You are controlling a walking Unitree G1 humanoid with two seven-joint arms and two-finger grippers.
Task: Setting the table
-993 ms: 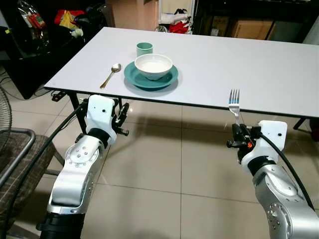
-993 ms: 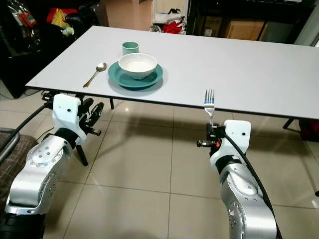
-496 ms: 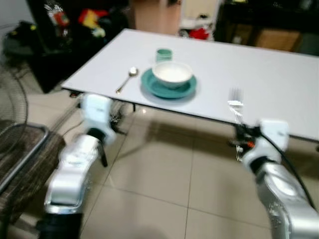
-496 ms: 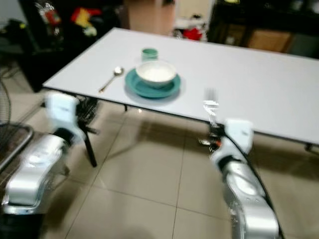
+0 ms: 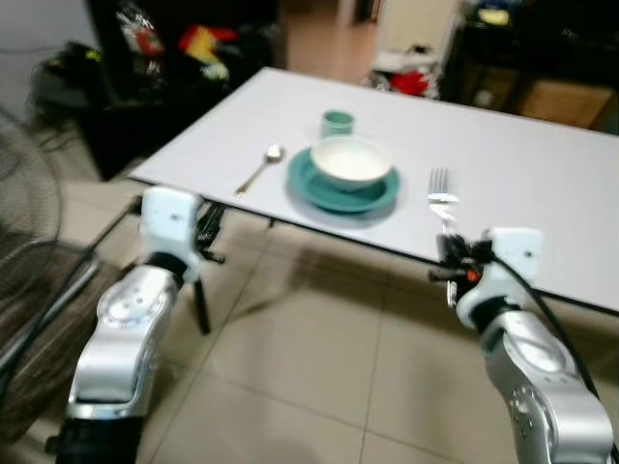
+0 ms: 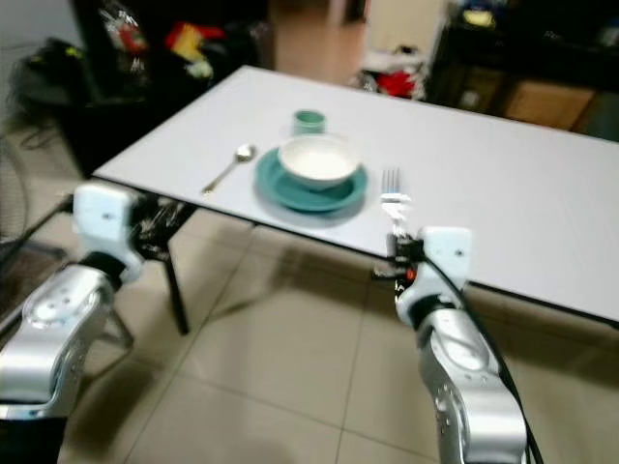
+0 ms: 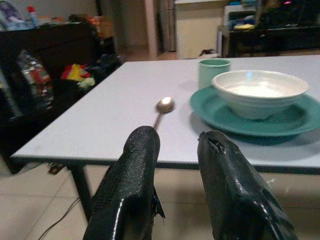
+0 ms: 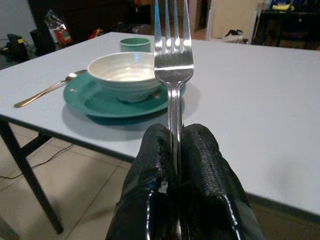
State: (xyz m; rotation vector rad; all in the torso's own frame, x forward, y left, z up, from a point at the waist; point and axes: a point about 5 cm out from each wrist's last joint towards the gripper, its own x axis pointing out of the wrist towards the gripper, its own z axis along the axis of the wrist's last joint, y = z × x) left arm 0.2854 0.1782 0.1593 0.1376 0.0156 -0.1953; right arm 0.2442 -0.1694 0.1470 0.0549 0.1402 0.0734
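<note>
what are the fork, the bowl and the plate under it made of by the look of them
Fork: looks like polished metal, probably stainless steel; it is silvery with bright reflections, clamped in the right gripper.
Bowl: likely glazed ceramic; off-white with a soft sheen.
Plate: teal, smooth and faintly glossy; ceramic or melamine, hard to tell.

A white table (image 6: 542, 193) stretches across the far half of the scene; on its near left part sits a teal plate (image 6: 311, 190) with a white bowl (image 6: 318, 159) on it; a teal cup (image 6: 309, 121) stands just beyond; a spoon (image 6: 228, 167) lies left of the plate; the right gripper (image 6: 398, 253), at the near edge, clamps a fork (image 6: 392, 196) upright, tines up; the left arm (image 6: 60, 309) hangs low at left over the tiled floor (image 6: 261, 367).
</note>
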